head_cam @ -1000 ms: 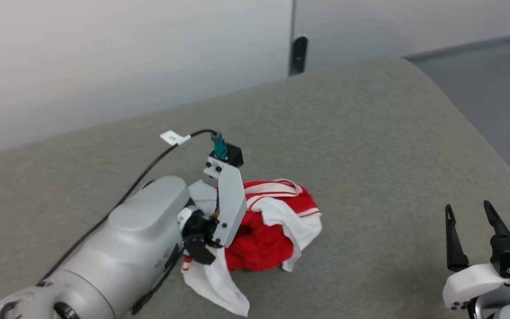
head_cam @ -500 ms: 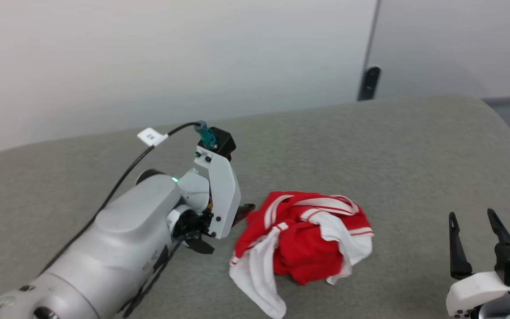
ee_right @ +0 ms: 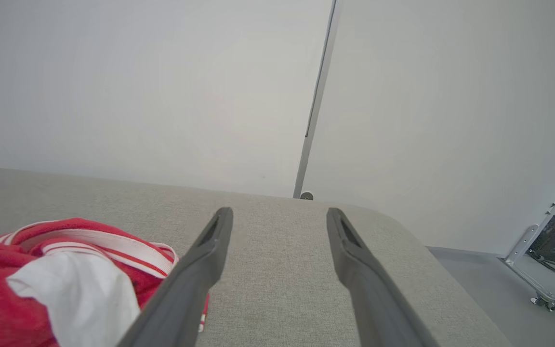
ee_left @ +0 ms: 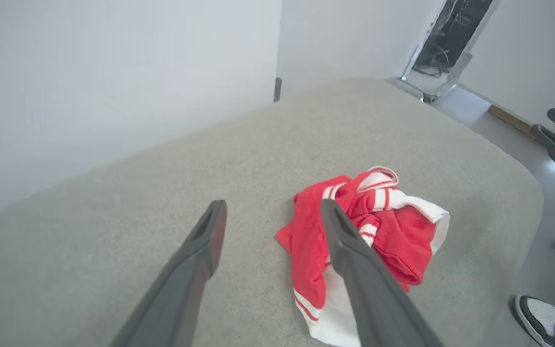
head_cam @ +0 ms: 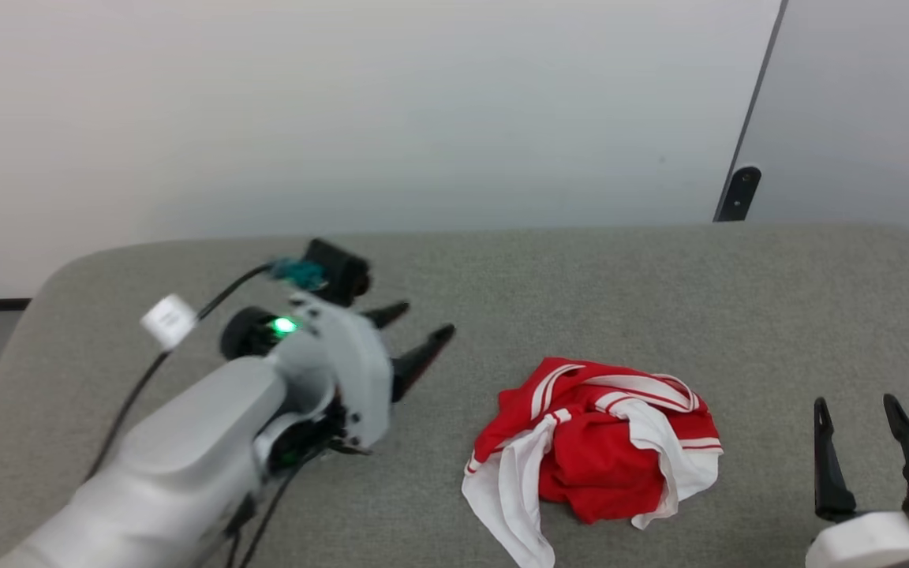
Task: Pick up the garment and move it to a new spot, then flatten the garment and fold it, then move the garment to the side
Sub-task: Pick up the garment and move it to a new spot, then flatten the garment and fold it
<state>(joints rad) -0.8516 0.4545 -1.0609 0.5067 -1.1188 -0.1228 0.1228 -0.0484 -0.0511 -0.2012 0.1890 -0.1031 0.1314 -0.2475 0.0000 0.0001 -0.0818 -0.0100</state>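
Observation:
The garment [head_cam: 592,442] lies crumpled in a heap on the grey padded surface [head_cam: 581,300], red with white sleeves and striped trim; it also shows in the left wrist view [ee_left: 369,241] and at the lower left of the right wrist view [ee_right: 56,274]. My left gripper [head_cam: 421,327] hovers open to the left of the heap, apart from it, nothing between its fingers [ee_left: 205,236]. My right gripper [head_cam: 857,410] stands open at the lower right, to the right of the garment, holding nothing.
A pale wall [head_cam: 344,118] rises behind the surface, with a dark bracket [head_cam: 737,193] at a panel seam. The surface's rounded edges drop off at left and right. In the left wrist view a person's shoes [ee_left: 547,318] stand on the floor beyond the edge.
The camera has swung, shifting the whole picture. My left gripper has risen and drawn back to the left of the garment; the heap now lies free on the surface.

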